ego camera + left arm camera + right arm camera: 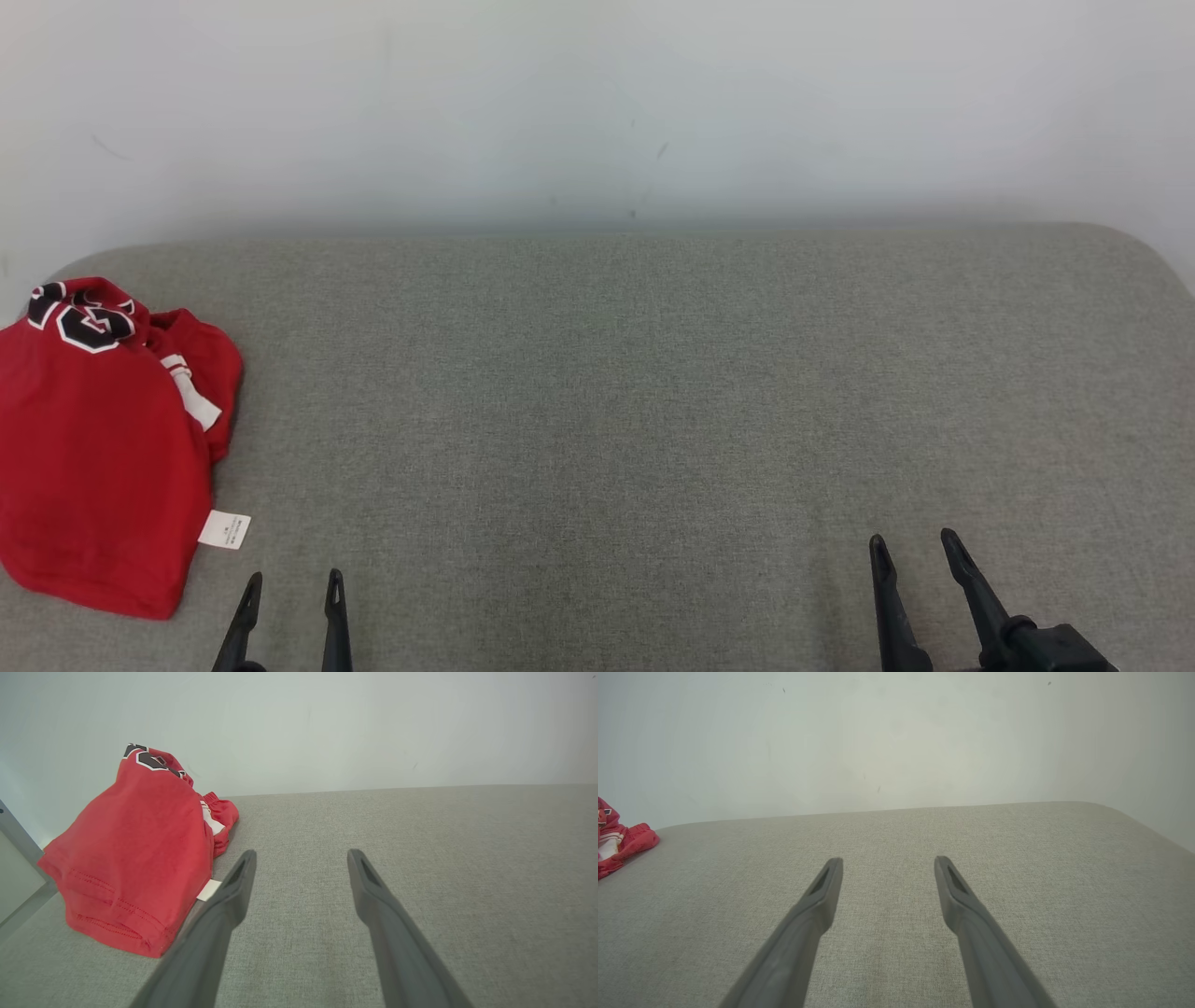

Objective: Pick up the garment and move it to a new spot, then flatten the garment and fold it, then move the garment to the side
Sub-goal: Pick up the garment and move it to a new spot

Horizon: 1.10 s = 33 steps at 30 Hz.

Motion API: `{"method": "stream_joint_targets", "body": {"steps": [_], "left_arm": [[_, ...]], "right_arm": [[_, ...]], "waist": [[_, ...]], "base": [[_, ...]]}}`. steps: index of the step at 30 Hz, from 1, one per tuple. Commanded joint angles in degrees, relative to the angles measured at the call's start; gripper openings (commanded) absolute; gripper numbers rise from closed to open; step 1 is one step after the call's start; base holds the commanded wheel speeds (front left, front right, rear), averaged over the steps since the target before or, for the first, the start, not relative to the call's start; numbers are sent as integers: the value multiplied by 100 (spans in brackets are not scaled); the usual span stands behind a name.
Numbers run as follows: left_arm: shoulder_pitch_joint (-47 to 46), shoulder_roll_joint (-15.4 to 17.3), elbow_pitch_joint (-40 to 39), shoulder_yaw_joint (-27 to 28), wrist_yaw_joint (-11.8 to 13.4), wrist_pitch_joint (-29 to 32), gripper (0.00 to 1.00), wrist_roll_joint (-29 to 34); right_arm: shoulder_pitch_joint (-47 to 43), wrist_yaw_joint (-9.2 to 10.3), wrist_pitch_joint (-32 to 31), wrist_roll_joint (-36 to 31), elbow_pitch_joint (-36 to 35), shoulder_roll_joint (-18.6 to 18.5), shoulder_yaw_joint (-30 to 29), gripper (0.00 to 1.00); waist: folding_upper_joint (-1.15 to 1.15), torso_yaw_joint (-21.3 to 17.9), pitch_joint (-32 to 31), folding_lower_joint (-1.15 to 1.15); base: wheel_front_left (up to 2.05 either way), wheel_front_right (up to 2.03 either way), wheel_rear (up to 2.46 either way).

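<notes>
jaws apart on left claw (294, 575) and right claw (912, 536), pointing forward over grey surface (597, 392).

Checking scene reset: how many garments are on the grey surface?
1. The red garment lies bunched at the left edge of the grey surface, ahead and left of the open left gripper. Another piece could be hidden inside the bundle.

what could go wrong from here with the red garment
1. The red garment lies bunched at the left edge of the grey fabric surface; a nudge from the open left gripper might push it off.
2. Its layers overlap, so a pinch may lift only one.
3. The open right gripper sits far from it.
</notes>
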State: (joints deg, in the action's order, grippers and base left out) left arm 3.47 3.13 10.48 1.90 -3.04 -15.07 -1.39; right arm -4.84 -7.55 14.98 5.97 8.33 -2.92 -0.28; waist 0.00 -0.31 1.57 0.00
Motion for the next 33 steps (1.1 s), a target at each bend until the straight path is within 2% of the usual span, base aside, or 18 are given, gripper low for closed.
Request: {"method": "stream_joint_targets", "body": {"steps": [1, 9, 24, 33], "left_arm": [[33, -15, 15, 9, -12, -21, 100, 32], [-31, -19, 82, 14, -20, -21, 100, 19], [-217, -12, 331, 179, -65, -21, 100, -11], [-109, -13, 405, 500, -30, -21, 100, -97]], "right_arm": [[-58, 12, 25, 27, 3, 7, -5, 100], [-92, 12, 25, 52, 24, 7, 1, 100], [-43, 12, 26, 72, 106, 7, 24, 100], [-77, 12, 26, 93, 156, 7, 73, 100]], "waist": [[0, 15, -3, 0], [0, 350, 6, 0], [0, 1593, 19, 0], [0, 2170, -76, 0]], "base": [[0, 0, 0], [0, 0, 0], [0, 0, 0], [0, 0, 0]]}}
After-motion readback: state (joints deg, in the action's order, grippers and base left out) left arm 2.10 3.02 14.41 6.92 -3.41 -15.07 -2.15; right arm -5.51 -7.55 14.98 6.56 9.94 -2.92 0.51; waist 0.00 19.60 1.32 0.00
